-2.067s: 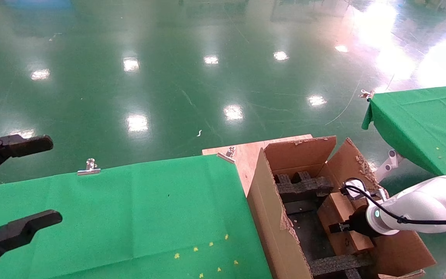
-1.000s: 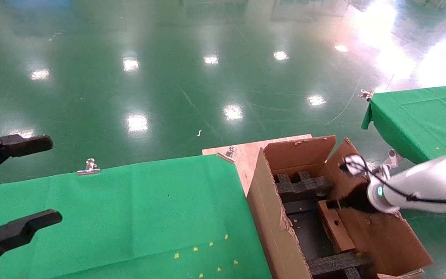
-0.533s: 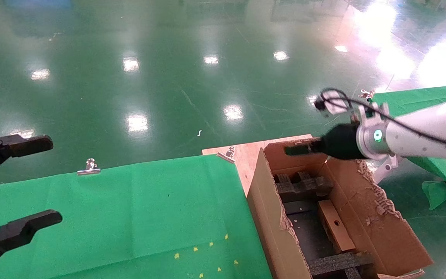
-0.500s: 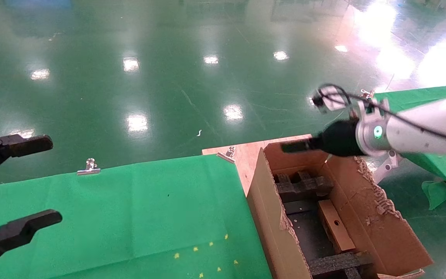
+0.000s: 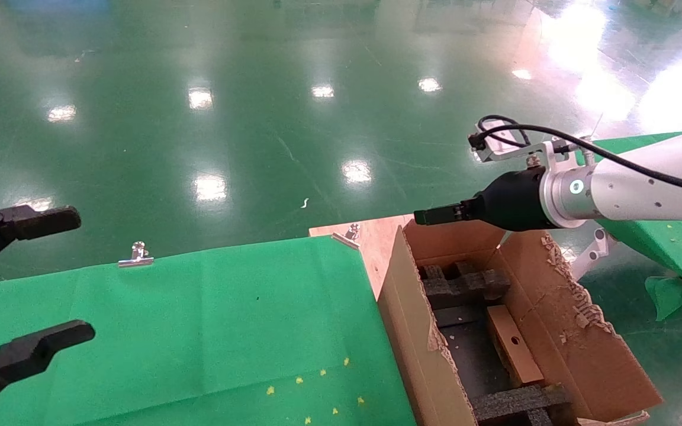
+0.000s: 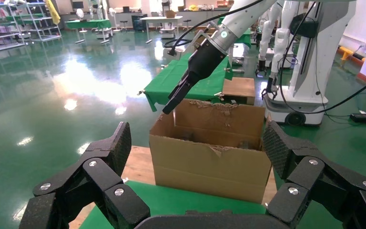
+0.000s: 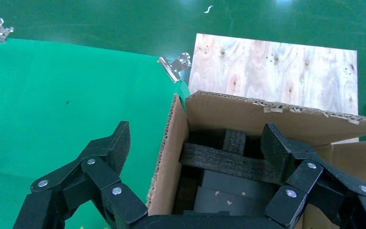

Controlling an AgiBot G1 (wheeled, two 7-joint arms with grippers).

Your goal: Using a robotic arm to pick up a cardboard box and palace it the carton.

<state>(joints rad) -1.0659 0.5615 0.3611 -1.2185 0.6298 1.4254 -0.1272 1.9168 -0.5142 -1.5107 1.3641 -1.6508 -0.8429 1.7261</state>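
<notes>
Angled steeply down above the far edge of the carton (image 5: 418,331), the white right arm (image 5: 643,189), its black right claw (image 5: 436,214) empty with fingers spread wide in the right wrist view (image 7: 198,143). Below and nearer than that claw, inside the carton, the small cardboard box (image 5: 512,349) lying flat beside black foam blocks (image 5: 465,284), round hole facing up. Hanging over the green-covered table (image 5: 199,319), well to the left of the right claw, the left claw (image 5: 27,284), also spread wide and empty. No readable writing anywhere. Only in the left wrist view: the carton's outer wall (image 6: 209,164) from the side, with the right arm (image 6: 209,52) angled down over it and other robots on stands (image 6: 310,57) behind. In the right wrist view: a plywood board (image 7: 271,67) beyond the carton and a metal clip (image 7: 174,66) at the cloth's corner.
</notes>
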